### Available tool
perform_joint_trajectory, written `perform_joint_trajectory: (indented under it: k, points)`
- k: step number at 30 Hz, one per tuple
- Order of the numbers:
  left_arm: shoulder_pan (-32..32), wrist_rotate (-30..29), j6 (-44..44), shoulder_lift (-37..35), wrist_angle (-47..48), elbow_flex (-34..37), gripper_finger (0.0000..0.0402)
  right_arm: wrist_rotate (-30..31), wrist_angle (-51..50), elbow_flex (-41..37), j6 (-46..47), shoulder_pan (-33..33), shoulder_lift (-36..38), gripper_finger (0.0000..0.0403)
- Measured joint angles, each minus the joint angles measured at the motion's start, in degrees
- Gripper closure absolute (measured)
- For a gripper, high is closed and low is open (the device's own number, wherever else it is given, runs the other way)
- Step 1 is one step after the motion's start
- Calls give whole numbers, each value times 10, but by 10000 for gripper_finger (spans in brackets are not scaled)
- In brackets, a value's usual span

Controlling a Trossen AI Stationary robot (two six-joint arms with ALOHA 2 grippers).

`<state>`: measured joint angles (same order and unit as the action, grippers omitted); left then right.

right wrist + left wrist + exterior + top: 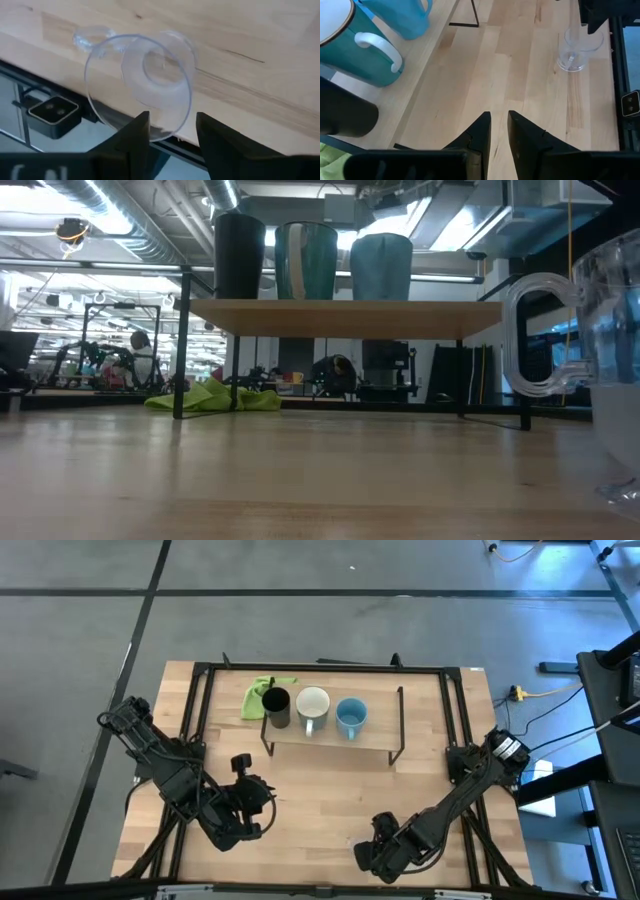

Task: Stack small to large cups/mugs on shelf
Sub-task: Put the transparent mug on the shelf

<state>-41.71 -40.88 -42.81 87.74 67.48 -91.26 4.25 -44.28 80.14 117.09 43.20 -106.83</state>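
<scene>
Cups first: 3 of them are lined up in a row on the low light-wood shelf with thin black metal legs (330, 743). Going from the left-arm side to the right-arm side of the high view, there's the tall black cup (277, 707), then the white-inside mug with a teal outside and white handle (313, 706), then the light blue handled mug (351, 716). They stand upright, close together but apart as far as I can tell from the low view.

Cup number 4, the clear transparent cup with a handle (579, 47), isn't on the shelf. It stands upright on the bare wooden tabletop (320, 810), near the front edge on the right arm's side, well apart from the shelf. In the low view it fills the right edge of the picture, handle pointing toward the middle.

The right gripper (171, 131) hangs just above that clear cup, looking down into its open mouth. Its 2 dark fingers are spread, with the cup's rim showing between them; I can't tell if they touch the glass.

The left gripper (499, 131) sits over the open tabletop in front of the shelf, fingers nearly pressed together with only a thin gap and nothing between them.

A crumpled green cloth (262, 695) lies on the table beside the black cup's end of the shelf.
</scene>
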Motion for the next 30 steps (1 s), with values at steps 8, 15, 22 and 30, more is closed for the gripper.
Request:
perform_joint_trajectory:
  k: [8, 15, 22, 30]
  points:
    - [-3, 0, 1, 0, 0, 0, 343, 5, -3, 0, 26, 2, 0, 240]
    - [-9, 0, 10, 0, 0, 0, 343, 1, -32, 0, 22, 2, 0, 265]
    - [-9, -2, 10, 0, 0, 0, 343, -7, -39, 0, -4, 2, 0, 345]
    - [-9, -3, 10, 0, 0, 0, 343, -9, -57, 0, -73, -2, 0, 396]
